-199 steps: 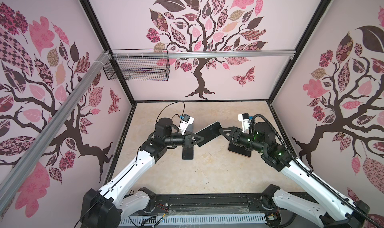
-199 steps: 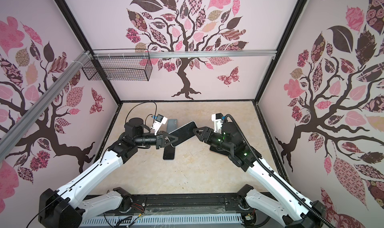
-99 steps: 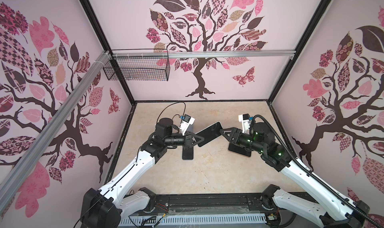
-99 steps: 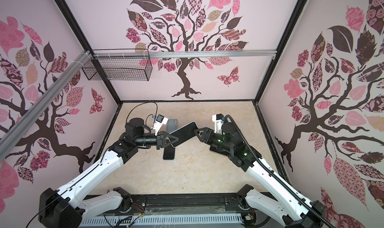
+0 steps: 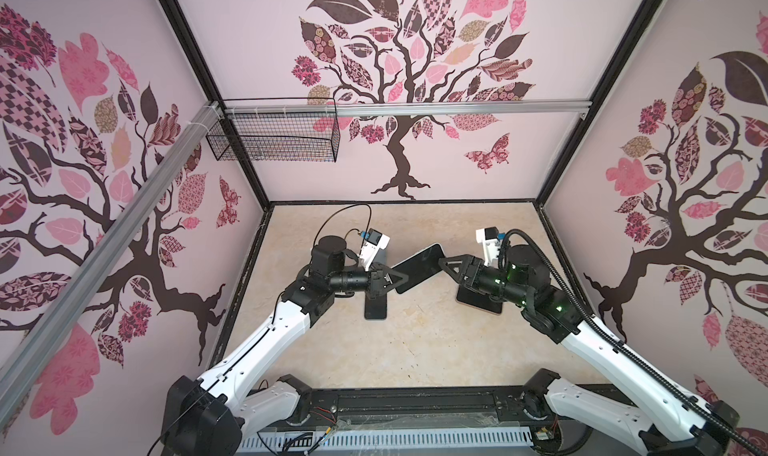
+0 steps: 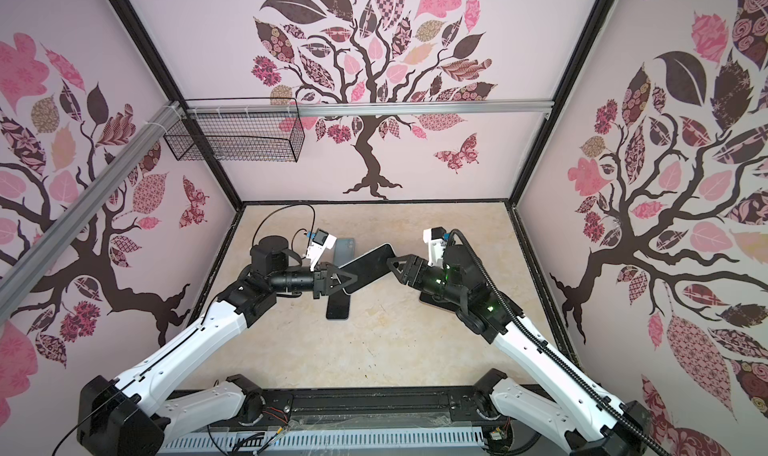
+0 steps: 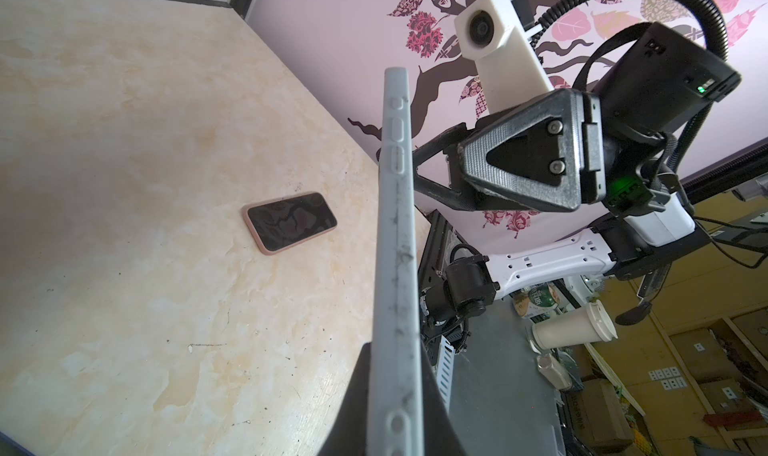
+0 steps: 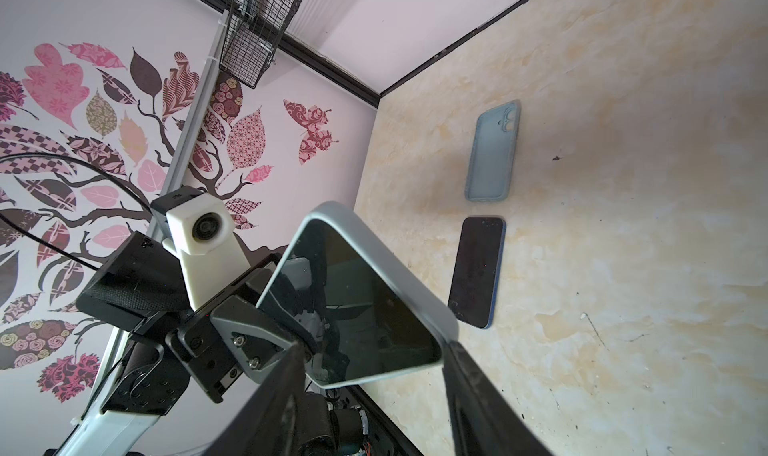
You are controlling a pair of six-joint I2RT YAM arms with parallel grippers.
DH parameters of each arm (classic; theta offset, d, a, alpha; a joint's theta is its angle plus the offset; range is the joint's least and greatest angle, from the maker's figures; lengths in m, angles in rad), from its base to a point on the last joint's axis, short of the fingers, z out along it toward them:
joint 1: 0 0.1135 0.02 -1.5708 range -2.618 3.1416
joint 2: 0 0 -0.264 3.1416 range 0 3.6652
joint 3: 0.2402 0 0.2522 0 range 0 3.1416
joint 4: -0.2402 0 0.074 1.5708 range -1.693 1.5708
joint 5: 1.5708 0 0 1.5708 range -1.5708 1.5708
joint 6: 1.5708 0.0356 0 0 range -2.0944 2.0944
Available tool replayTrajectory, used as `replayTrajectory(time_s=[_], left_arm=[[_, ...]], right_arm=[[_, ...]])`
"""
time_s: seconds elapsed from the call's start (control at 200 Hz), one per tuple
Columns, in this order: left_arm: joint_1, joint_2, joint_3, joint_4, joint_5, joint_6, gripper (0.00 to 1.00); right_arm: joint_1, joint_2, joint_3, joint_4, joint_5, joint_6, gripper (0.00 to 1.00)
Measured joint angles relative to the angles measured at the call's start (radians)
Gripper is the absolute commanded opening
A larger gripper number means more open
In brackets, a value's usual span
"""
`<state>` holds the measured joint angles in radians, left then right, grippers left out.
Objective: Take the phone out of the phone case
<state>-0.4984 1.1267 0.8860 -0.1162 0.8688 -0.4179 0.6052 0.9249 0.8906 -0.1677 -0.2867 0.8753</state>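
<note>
No readable text, labels, brands or numbers anywhere

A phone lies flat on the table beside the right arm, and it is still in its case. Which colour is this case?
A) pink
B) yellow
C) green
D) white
A: in the left wrist view, the phone lying on the table shows a pink rim all around its dark screen.

Grey-blue case [image 7: 397, 246], apparently black phone [image 8: 361, 308]
</note>
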Motion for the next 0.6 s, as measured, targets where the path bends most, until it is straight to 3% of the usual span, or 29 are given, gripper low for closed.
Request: replayTrajectory(time_s=[0.6], left_arm=[[-0.006,0.017,0.0,0.001,0.015,0.0,0.0]], right_arm=[[0.0,0.0,-0.017,0.005,-0.002,0.001,0.57]])
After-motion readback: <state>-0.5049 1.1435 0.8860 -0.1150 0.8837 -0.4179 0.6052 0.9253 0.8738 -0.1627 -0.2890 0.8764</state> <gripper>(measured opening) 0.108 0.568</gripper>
